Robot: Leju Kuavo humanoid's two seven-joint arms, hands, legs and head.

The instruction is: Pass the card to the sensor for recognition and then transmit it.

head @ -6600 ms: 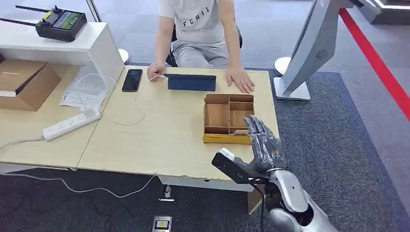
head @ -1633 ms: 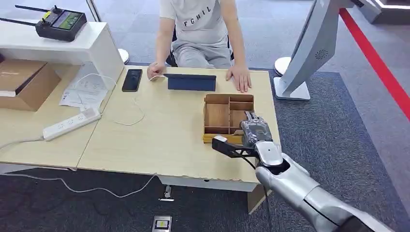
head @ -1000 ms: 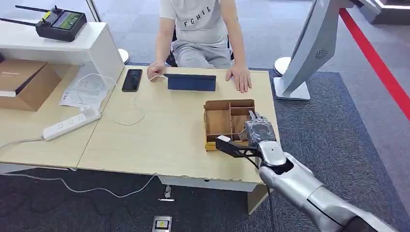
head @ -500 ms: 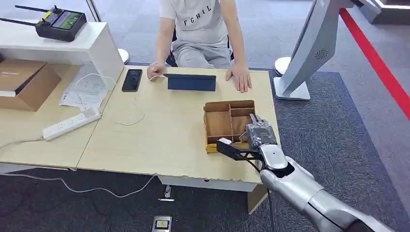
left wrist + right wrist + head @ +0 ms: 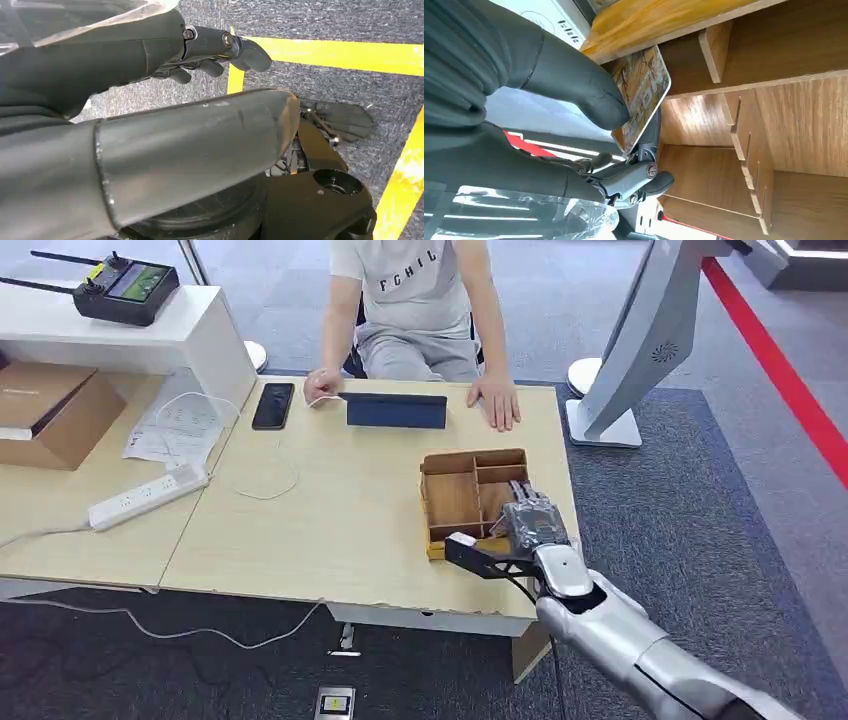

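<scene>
On the far left of the head view, a black controller (image 5: 118,284) with antennas sits on a white shelf (image 5: 150,335), above a cardboard box (image 5: 45,410). A white power strip (image 5: 148,496) lies on the light wooden bench (image 5: 330,510), with papers (image 5: 175,425) and a thin white cable beside it. Farther along, a black phone (image 5: 273,405) lies near the far edge, and just right of it stands a dark flat device (image 5: 396,411). A seated person (image 5: 410,300) rests one hand at each end of that device.

The wooden divided tray (image 5: 455,502) stands near the bench's right edge. The right hand (image 5: 532,523) reaches into the tray's right side. In the right wrist view, its thumb and a darker finger pinch the patterned card (image 5: 640,95), which is still partly in the tray's front compartment.

The left hand (image 5: 165,100) hangs over grey carpet with yellow lines (image 5: 340,52); its fingers are spread and hold nothing.

A white stand (image 5: 640,340) rises at the far right, beside a red barrier belt (image 5: 790,380).
</scene>
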